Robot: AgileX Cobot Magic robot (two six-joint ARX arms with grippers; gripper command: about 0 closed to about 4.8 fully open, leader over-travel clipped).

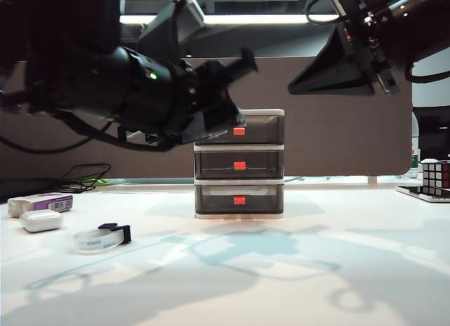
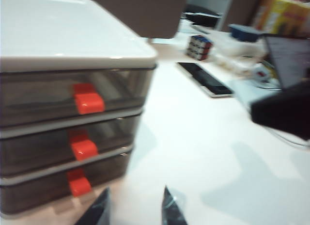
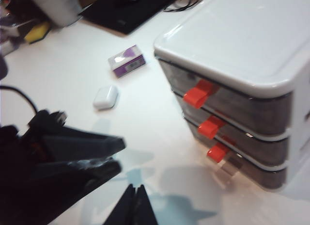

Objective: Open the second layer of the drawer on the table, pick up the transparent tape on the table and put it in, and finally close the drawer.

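The drawer (image 1: pixel 239 164) stands mid-table: three smoky-grey layers in a white frame, all pushed in. The second layer (image 1: pixel 240 156) has a red tab handle (image 2: pixel 83 148), which also shows in the right wrist view (image 3: pixel 209 128). The transparent tape (image 1: pixel 103 237), a clear ring with a dark clip, lies on the table (image 1: pixel 316 270) at front left. My left gripper (image 2: pixel 135 198) hovers open and empty, in front of the drawer and to its left in that view. In the exterior view the left gripper (image 1: pixel 241 90) is high, level with the cabinet's top. My right gripper (image 3: pixel 135 193) is shut and empty, raised at upper right (image 1: pixel 299 83).
A white oval case (image 1: pixel 41 220) and a purple-and-white box (image 1: pixel 42 202) lie left of the tape. A Rubik's cube (image 1: pixel 436 175) sits at the far right edge, with a dark flat device (image 2: pixel 206 80) near it. Cables (image 1: pixel 84 177) trail at back left.
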